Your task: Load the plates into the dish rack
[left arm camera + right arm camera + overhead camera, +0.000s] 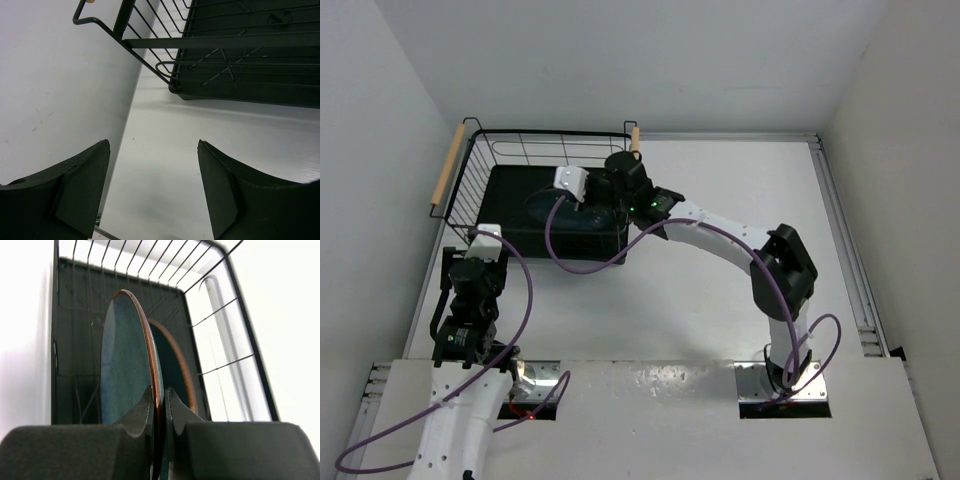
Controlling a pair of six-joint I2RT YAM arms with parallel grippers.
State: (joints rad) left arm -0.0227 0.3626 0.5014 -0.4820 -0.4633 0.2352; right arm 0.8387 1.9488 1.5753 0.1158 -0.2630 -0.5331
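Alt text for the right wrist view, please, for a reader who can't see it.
The right gripper pinches the rim of a blue plate, held on edge inside the rack. A second plate, also on edge, shows close behind it.

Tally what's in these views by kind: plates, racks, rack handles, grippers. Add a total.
Plates: 2, the held plate and the plate behind it
Dish rack: 1
Wooden handles: 2, one handle, other handle
Grippers: 2, left gripper open, right gripper shut on the held plate
Total: 7
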